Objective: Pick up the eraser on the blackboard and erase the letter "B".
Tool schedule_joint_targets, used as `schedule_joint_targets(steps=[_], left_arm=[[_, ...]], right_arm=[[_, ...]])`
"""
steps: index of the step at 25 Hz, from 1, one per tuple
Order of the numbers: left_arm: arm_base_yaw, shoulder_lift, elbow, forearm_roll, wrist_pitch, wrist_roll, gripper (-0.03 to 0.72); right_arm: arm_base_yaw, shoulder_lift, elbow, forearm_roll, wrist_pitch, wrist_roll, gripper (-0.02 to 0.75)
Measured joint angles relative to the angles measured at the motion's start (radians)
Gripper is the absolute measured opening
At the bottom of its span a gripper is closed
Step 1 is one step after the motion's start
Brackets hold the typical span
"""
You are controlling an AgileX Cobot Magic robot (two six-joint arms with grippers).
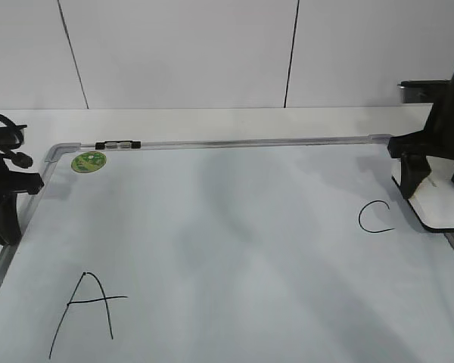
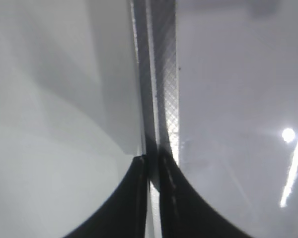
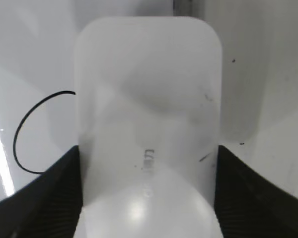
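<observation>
Eraser gripped between right fingers at board's 3 o'clock, beside C. No B visible; left fingers clenched, empty.

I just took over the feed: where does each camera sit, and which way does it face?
Exterior: from the front, slanting down over the blackboard; both arms at its edges.
Left wrist: above the board's frame; left gripper shut.
Right wrist: straight down on the eraser; right gripper fingers flank it.
Shared: eraser and letter C.
</observation>
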Motion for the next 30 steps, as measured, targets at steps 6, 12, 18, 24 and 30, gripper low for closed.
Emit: schedule_joint_targets(steps=[6, 12, 18, 24, 30], left_arm=[[0.0, 0.0, 0.0, 0.0, 0.002, 0.0, 0.017], [0.0, 0.0, 0.0, 0.0, 0.002, 0.0, 0.017], [0.0, 0.0, 0.0, 0.0, 0.002, 0.0, 0.017], [0.0, 0.0, 0.0, 0.0, 0.002, 0.0, 0.017], [0.0, 0.0, 0.0, 0.0, 0.002, 0.0, 0.017]], right_arm=[[-0.008, 0.0, 0.0, 0.038, 0.003, -0.007, 0.572], [-0.009, 0.0, 0.0, 0.053, 0.004, -0.026, 0.572], [-0.009, 0.0, 0.0, 0.053, 0.004, -0.029, 0.572], [-0.009, 0.0, 0.0, 0.053, 0.002, -0.032, 0.572], [-0.009, 0.0, 0.0, 0.053, 0.002, -0.032, 0.572]])
